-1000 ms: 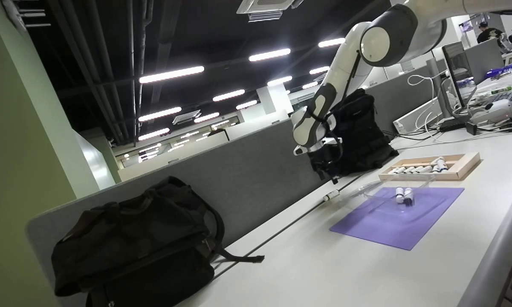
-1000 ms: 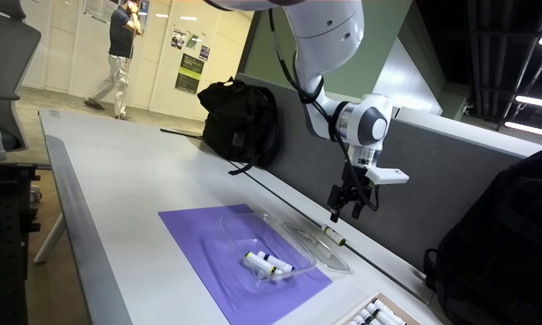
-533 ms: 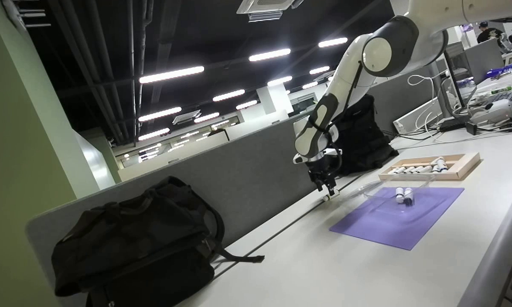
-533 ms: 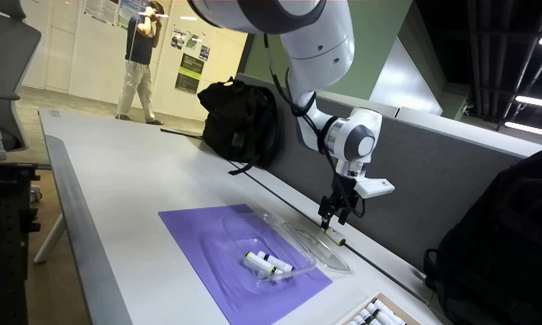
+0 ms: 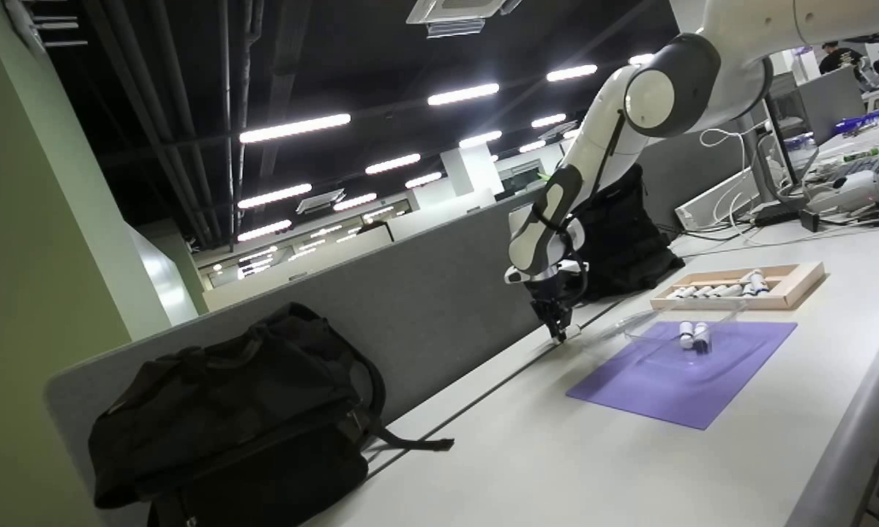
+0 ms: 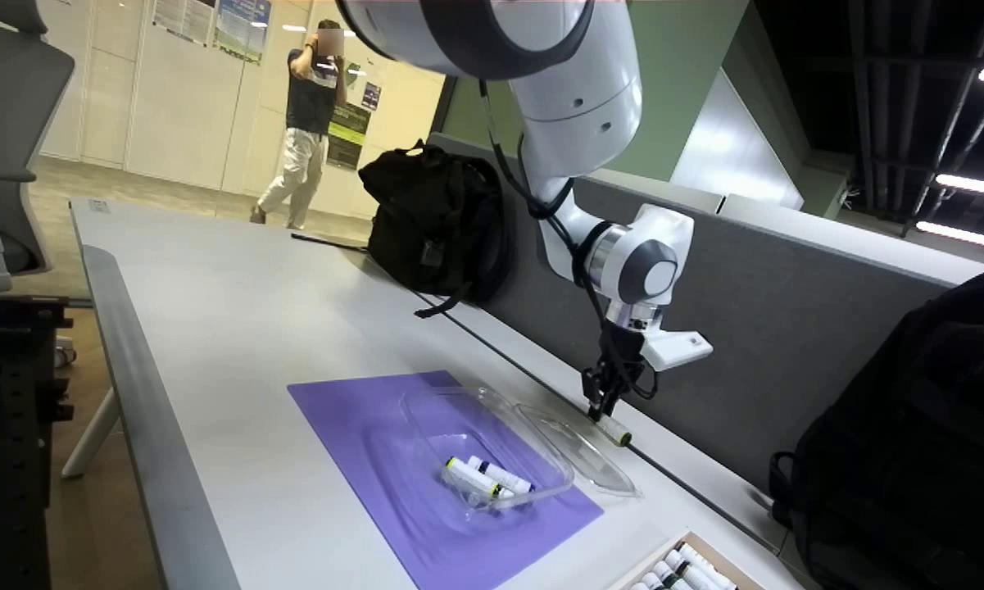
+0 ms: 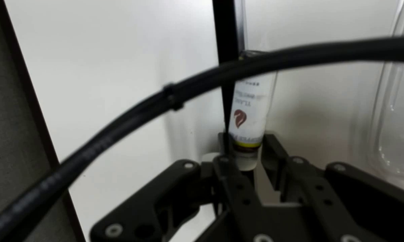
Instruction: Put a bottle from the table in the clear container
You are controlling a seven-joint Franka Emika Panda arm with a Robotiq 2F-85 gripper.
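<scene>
A small bottle (image 7: 250, 111) with a white label, a yellow band and a white cap lies on its side on the pale table (image 6: 238, 328). In the wrist view my gripper (image 7: 248, 143) is shut on its cap end, one finger on either side. The gripper points down at the table in both exterior views, and the bottle's free end (image 6: 618, 434) sticks out from it. The clear container (image 6: 569, 479) sits on a purple sheet, with a couple of white bottles (image 6: 504, 475) inside. A black cable crosses the bottle's upper part in the wrist view.
A clear lid (image 6: 594, 463) lies between the container and the held bottle. A wooden box (image 5: 790, 293) holds several more bottles. Black backpacks (image 5: 241, 417) lean along the grey partition (image 6: 786, 311), close behind the arm. A dark slot (image 7: 227, 33) runs beneath the bottle.
My gripper has come down onto the bottle, and its jaws have gone from open to shut around the cap end. In the background a person has walked to the right.
</scene>
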